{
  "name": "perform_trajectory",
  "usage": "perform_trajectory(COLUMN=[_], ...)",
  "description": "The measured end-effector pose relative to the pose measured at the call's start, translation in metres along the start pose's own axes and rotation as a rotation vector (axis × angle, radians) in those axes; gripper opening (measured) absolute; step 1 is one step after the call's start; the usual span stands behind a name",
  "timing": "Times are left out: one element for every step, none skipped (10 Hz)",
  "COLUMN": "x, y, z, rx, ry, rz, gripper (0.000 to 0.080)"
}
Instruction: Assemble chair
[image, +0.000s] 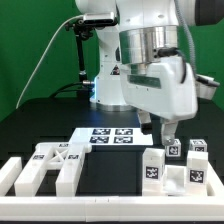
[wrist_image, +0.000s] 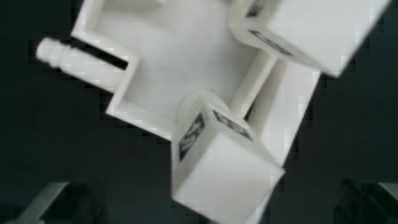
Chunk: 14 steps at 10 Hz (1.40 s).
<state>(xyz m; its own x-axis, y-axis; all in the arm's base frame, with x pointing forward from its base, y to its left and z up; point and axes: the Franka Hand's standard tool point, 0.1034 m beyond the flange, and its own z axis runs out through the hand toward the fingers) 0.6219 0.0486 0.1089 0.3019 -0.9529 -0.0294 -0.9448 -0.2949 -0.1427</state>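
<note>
Fingers (image: 168, 130) spread fully, gripping nothing, hover over chair parts (image: 172, 165) on the desk (image: 108, 168) at the exterior view's right. A second chair section (image: 48, 166) lies left, its bars' long axes pointing toward the camera.

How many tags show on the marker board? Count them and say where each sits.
4, in a two-by-two block on the marker board: two far, two near. The gripper may hide others.
</note>
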Motion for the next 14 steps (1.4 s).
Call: perform_trajectory(x=[-0.002, 0.0, 0.0, 0.001, 0.002, 0.004, 0.006, 0.01, 0.011, 0.011, 0.011, 0.011, 0.011, 0.01], y=[-0.005, -0.004, -0.004, -0.004, -0.004, 0.0, 0.011, 0.023, 0.028, 0.027, 0.027, 0.028, 0.028, 0.033], z=[-0.004, -0.003, -0.003, -0.003, -0.003, -0.003, -0.001, 0.003, 0.005, 0.004, 0.004, 0.004, 0.006, 0.014], rx=[0.017, 0.016, 0.014, 0.013, 0.017, 0.042, 0.063, 0.06, 0.054, 0.052, 0.052, 0.052, 0.055, 0.061], ry=[0.015, 0.018, 0.019, 0.02, 0.028, 0.073, 0.138, 0.183, 0.197, 0.199, 0.199, 0.199, 0.211, 0.253], rz=[-0.142, -0.249, -0.359, -0.443, -0.545, -0.736, -0.912, -1.069, -1.12, -1.14, -1.133, -1.133, -1.134, -1.142], gripper=[0.0648, 0.0648, 0.0648, 0.0648, 0.0648, 0.0648, 0.0648, 0.0648, 0.0648, 0.0648, 0.0648, 0.0648, 0.0648, 0.0648])
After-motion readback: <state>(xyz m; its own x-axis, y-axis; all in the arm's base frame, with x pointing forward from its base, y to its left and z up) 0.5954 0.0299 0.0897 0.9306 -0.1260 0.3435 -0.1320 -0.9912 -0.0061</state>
